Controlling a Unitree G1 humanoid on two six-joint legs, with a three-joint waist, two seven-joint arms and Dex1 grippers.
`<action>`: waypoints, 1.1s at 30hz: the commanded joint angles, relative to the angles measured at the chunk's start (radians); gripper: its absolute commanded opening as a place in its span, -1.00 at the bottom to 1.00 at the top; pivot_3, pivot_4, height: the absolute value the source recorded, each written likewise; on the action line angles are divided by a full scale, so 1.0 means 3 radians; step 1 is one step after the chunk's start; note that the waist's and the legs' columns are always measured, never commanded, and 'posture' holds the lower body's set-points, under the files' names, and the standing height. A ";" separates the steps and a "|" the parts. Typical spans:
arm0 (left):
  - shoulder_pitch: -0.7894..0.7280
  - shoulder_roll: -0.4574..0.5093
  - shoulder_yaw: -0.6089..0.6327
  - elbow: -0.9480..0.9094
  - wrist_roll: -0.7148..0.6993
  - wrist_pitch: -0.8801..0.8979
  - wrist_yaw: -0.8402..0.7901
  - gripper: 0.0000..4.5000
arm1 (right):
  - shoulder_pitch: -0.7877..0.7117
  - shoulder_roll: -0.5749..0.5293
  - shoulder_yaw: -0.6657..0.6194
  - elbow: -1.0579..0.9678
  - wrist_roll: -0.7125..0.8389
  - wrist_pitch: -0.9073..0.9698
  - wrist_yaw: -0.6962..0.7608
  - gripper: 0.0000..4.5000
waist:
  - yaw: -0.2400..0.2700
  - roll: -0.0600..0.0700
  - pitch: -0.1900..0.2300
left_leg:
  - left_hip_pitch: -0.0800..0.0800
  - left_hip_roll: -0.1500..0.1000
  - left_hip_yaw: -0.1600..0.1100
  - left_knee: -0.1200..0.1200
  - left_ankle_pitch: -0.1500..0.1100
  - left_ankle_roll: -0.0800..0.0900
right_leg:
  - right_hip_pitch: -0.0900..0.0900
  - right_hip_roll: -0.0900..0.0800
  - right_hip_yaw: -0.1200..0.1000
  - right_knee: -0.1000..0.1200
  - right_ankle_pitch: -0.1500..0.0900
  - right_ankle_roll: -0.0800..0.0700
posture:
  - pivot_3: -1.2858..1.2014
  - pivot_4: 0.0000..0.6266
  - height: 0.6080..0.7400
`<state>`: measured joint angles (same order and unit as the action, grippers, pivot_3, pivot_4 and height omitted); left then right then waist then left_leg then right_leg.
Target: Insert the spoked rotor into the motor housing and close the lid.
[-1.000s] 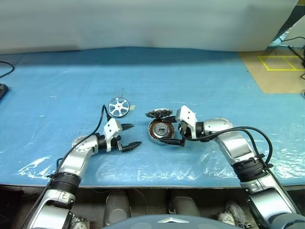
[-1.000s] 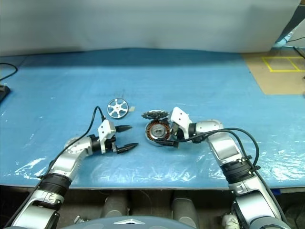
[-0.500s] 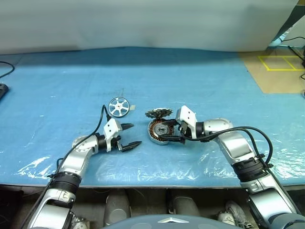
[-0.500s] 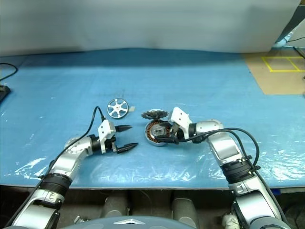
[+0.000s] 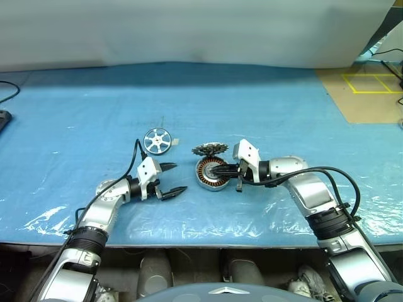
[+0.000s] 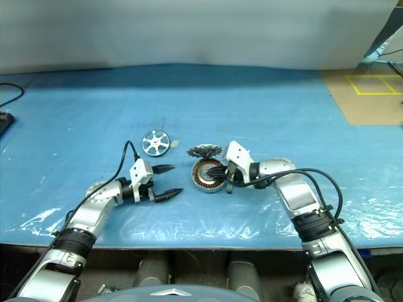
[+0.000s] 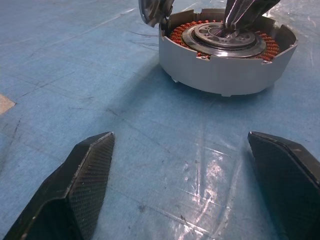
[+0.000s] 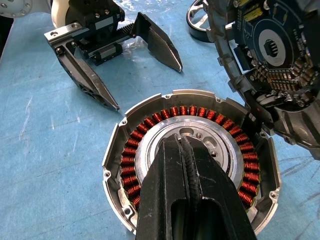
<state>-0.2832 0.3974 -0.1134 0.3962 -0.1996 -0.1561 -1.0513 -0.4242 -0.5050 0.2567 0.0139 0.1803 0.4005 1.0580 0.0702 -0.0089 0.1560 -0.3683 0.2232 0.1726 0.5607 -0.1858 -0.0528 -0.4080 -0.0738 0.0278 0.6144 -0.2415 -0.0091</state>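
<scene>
With its two black fingers pressed flat together, the right gripper [image 8: 192,150] rests its tips over the silver centre of the motor housing [image 5: 210,173], holding nothing; my guess is that it is there to pin the can to the bench [image 5: 264,107] and keep it from sliding. Copper windings ring that centre, and the cavity is bare. Propped against the housing's far edge is a toothed round part [image 5: 210,149], likely the lid, parked out of the way. Well apart to the left lies the spoked rotor [image 5: 157,139], flat on the blue sheet and untouched. Between rotor and housing, the left gripper [image 5: 172,179] rests with jaws spread wide and empty, seemingly ready to fetch the wheel.
</scene>
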 commanded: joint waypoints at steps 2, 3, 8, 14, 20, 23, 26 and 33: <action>0.0041 0.0009 -0.0022 0.0062 0.0042 0.0060 0.0023 1.00 | -0.0036 -0.0015 0.0020 0.0010 -0.0008 0.0002 0.0009 -0.99 | 0.0000 0.0000 0.0000 | 0.0001 0.0000 0.0000 0.0000 0.0000 0.0000 | 0.0000 0.0000 0.0000 0.0000 0.0000 0.0000 | 0.03 -0.52 1.00; 0.0039 0.0010 -0.0022 0.0057 0.0043 0.0065 0.0026 1.00 | -0.0023 -0.0028 0.0040 0.0007 -0.0023 0.0007 0.0019 -0.99 | 0.0000 0.0000 0.0000 | 0.0001 0.0000 0.0000 0.0000 0.0000 0.0000 | 0.0001 0.0000 0.0000 0.0000 0.0000 0.0000 | 0.03 -0.52 1.00; 0.0025 0.0010 -0.0021 0.0019 0.0047 0.0105 0.0043 1.00 | 0.0020 -0.0079 0.0126 0.0021 -0.0136 -0.0040 0.0030 -0.99 | 0.0000 0.0001 -0.0001 | 0.0002 0.0000 0.0000 0.0000 0.0000 0.0000 | 0.0002 0.0000 0.0000 0.0000 0.0000 0.0000 | 0.03 -0.52 1.00; 0.0042 0.0014 -0.0024 -0.0034 0.0049 0.0136 0.0060 1.00 | 0.0055 -0.0143 0.0243 0.0047 -0.0255 -0.0003 0.0002 -0.99 | -0.0001 0.0001 -0.0001 | 0.0005 0.0000 0.0000 0.0000 0.0000 0.0000 | 0.0005 0.0000 0.0000 -0.0001 0.0000 0.0000 | 0.03 -0.52 1.00; 0.0064 0.0017 -0.0026 -0.0072 0.0048 0.0160 0.0072 1.00 | 0.0045 -0.0186 0.0286 0.0029 -0.0297 -0.0002 -0.0023 -0.99 | -0.0001 0.0001 -0.0002 | 0.0007 0.0000 0.0000 -0.0001 0.0000 0.0000 | 0.0007 0.0000 0.0001 -0.0002 0.0000 0.0000 | 0.03 -0.52 1.00; 0.0074 0.0018 -0.0027 -0.0093 0.0046 0.0176 0.0079 1.00 | 0.0032 -0.0169 0.0214 -0.0068 -0.0132 0.0038 0.0049 -0.99 | -0.0001 0.0001 -0.0002 | 0.0006 0.0000 0.0000 -0.0002 0.0000 0.0000 | 0.0006 0.0000 0.0000 -0.0004 0.0000 0.0000 | 0.03 -0.52 1.00; 0.0082 0.0018 -0.0028 -0.0113 0.0043 0.0191 0.0083 1.00 | 0.0018 -0.0185 0.0129 -0.0208 0.0004 0.0103 0.0116 -0.99 | 0.0001 0.0001 -0.0002 | 0.0004 0.0000 0.0000 -0.0005 0.0000 0.0000 | 0.0006 0.0000 0.0000 -0.0008 0.0000 0.0000 | 0.03 -0.52 1.00; 0.0089 0.0017 -0.0030 -0.0132 0.0041 0.0208 0.0079 1.00 | -0.0086 -0.0183 -0.0039 -0.0524 0.0281 0.0302 0.0140 -0.99 | 0.0002 0.0002 -0.0002 | 0.0001 0.0000 0.0000 -0.0012 0.0000 0.0000 | 0.0004 0.0000 -0.0002 -0.0014 0.0000 0.0000 | 0.03 -0.52 1.00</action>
<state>-0.2700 0.3978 -0.1153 0.3498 -0.1946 -0.1083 -1.0309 -0.4321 -0.5568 0.2805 -0.0920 0.2303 0.4837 1.0954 0.0707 -0.0084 0.1555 -0.3682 0.2231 0.1726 0.5572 -0.1858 -0.0529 -0.4069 -0.0738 0.0272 0.6101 -0.2415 -0.0090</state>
